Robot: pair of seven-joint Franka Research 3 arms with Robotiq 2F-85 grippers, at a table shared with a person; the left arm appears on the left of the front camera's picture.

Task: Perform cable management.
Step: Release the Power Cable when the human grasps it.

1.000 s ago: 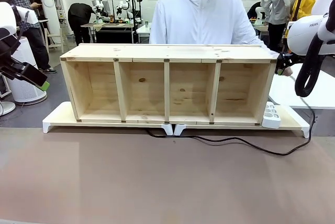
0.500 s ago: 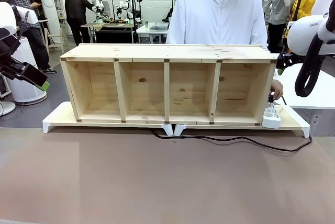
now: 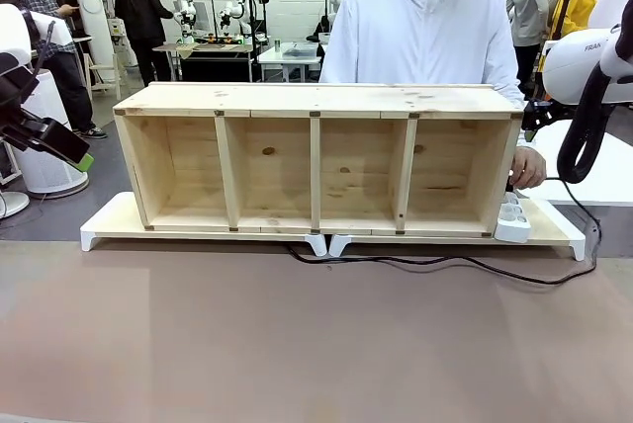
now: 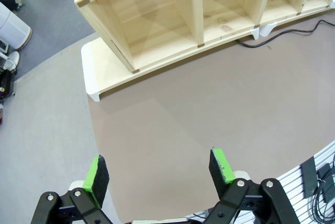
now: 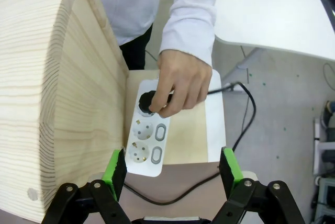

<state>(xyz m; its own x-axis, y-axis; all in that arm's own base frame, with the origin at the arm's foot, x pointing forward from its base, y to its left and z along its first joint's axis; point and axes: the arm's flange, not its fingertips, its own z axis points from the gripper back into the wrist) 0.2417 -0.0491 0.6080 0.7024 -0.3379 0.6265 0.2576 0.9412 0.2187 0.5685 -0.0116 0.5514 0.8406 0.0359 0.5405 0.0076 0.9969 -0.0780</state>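
Right end effector (image 5: 172,169): pads apart, empty, lower frame; our nearer arm. Left end effector (image 4: 157,174): apart, empty. Person's hand (image 5: 180,82) presses plug (image 5: 148,102) into power strip (image 5: 149,140), frame centre. Cable (image 3: 445,267): runs left-right along tabletop (image 3: 297,344) before shelf (image 3: 316,156).

My left gripper (image 4: 157,174): jaws spread wide, nothing between pads. My right gripper (image 5: 172,169): jaws wide apart, empty. Person's hand (image 5: 179,80) beyond my right fingertips, fingers curled, seemingly pinching something; sleeved forearm slants away past it, well clear of my pads.
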